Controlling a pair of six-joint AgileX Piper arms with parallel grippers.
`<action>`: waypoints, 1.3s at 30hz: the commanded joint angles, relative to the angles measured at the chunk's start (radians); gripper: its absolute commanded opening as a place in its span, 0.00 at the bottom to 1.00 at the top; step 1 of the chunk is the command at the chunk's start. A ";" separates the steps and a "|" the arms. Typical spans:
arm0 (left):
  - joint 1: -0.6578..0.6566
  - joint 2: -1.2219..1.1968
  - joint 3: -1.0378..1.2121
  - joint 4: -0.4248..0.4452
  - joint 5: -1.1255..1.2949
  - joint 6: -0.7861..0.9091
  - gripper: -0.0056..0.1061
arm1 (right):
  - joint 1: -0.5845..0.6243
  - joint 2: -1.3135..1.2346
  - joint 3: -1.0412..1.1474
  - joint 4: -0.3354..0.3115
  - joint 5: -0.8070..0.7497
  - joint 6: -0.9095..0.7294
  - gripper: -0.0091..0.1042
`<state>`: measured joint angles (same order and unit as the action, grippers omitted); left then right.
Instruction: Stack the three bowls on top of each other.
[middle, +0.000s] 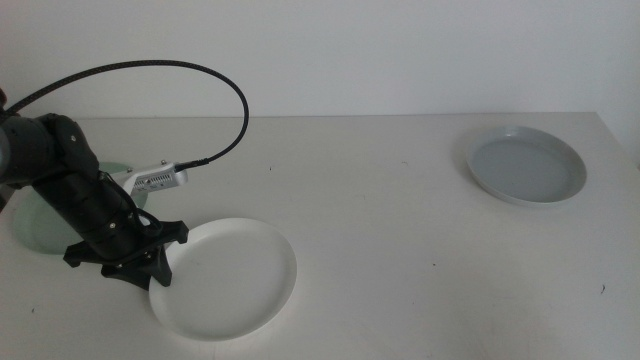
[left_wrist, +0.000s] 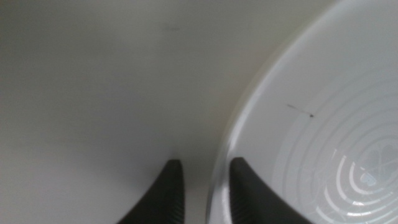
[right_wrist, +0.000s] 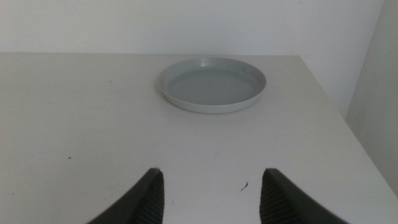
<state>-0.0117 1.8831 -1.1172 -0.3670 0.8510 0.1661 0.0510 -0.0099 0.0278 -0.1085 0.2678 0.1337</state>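
The white bowl (middle: 225, 277) lies at the front left of the table. My left gripper (middle: 155, 273) is at its left rim. In the left wrist view the gripper (left_wrist: 208, 182) has one jaw outside and one inside the white bowl's rim (left_wrist: 298, 124), still closing on it. The pale mint green bowl (middle: 30, 225) lies at the far left, partly hidden behind the left arm. The grey-blue bowl (middle: 527, 165) lies at the back right, also in the right wrist view (right_wrist: 211, 84). My right gripper (right_wrist: 211, 190) is open and empty, well short of that bowl and out of the middle view.
The left arm's black cable (middle: 200, 75) arcs above the table. The table's right edge (middle: 622, 140) runs close past the grey-blue bowl and also shows in the right wrist view (right_wrist: 336, 118). A wall stands behind the table.
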 joint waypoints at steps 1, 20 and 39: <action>-0.001 -0.028 -0.015 -0.027 -0.002 -0.011 0.21 | -0.006 -0.027 -0.005 -0.014 -0.074 -0.003 0.44; -0.019 -0.141 -0.049 -0.057 0.079 -0.020 0.05 | -0.006 -0.027 -0.005 -0.014 -0.074 -0.003 0.44; -0.322 -0.051 -0.366 0.017 0.143 -0.254 0.05 | -0.006 -0.027 -0.005 -0.014 -0.074 -0.003 0.44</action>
<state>-0.3138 1.8669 -1.4379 -0.3302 0.9946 -0.0636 0.0510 -0.0099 0.0278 -0.1085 0.2678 0.1337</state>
